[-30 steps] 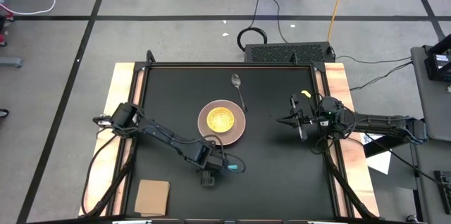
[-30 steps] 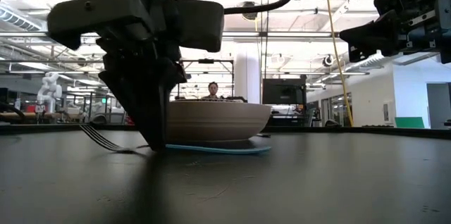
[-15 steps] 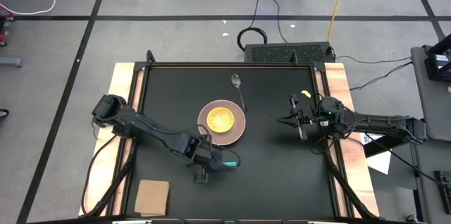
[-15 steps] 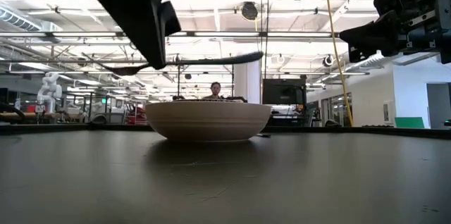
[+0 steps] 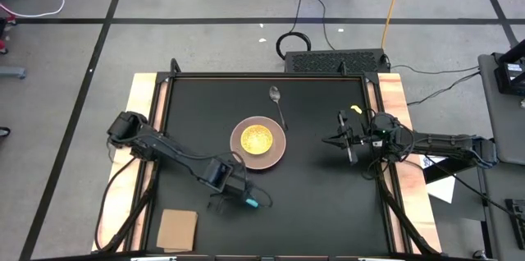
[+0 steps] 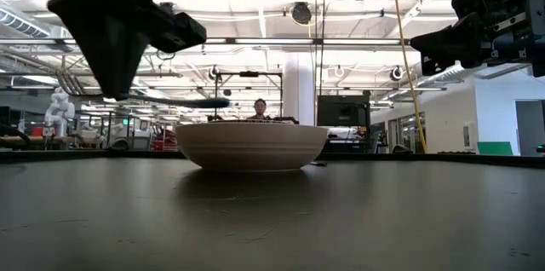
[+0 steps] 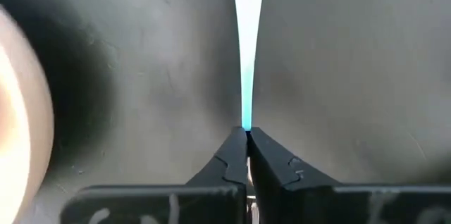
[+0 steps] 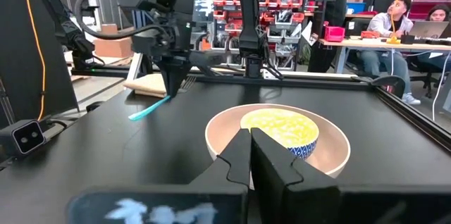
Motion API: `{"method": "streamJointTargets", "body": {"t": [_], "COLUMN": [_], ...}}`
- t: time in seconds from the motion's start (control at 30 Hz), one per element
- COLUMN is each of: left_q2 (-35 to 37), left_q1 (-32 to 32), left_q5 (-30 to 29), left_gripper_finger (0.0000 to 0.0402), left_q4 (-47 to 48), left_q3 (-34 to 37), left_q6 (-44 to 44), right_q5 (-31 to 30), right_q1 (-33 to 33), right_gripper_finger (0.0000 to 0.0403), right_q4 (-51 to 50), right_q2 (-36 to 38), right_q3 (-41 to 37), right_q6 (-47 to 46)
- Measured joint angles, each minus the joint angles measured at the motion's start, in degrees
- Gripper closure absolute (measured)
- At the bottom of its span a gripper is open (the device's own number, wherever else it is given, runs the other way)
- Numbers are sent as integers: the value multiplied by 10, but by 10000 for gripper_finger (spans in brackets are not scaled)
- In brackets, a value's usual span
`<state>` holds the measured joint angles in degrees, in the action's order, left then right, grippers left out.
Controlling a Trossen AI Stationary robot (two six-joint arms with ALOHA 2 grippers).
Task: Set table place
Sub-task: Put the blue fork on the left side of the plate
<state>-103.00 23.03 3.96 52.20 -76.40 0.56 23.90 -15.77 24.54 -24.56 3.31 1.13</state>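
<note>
Lifting clear of the table [image 5: 328, 203], we've carried the fork [image 7: 246, 76] pinched in our left gripper [image 7: 246, 134] leftward from beside the plate [image 5: 277, 148], right gripper [image 5: 332, 139] closed empty.

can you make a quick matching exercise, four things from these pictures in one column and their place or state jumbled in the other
Things:
1. light-blue utensil
2. yellow dish
3. spoon
4. right tool

Places or states:
A. sits in the pinkish plate
B. shut, holding nothing, at the table's right
C. lies on the black table beyond the plate
D. pinched in the shut left tool, above the table

Pairs: 1-D, 2-A, 3-C, 4-B
</note>
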Motion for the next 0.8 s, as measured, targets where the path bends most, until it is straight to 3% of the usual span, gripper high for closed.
{"method": "streamJointTargets", "body": {"t": [0.5,0.8], "left_q2": [8,133], "left_q1": [-45,-72], "left_q5": [11,15], "left_gripper_finger": [397,397], "left_q4": [89,77], "left_q3": [0,28], "left_q6": [-121,-118], "right_q5": [0,0], "right_q1": [0,0], "right_gripper_finger": [403,403], "right_q4": [0,0], "right_q2": [0,0], "right_q3": [0,0], "right_q6": [-4,-5]}}
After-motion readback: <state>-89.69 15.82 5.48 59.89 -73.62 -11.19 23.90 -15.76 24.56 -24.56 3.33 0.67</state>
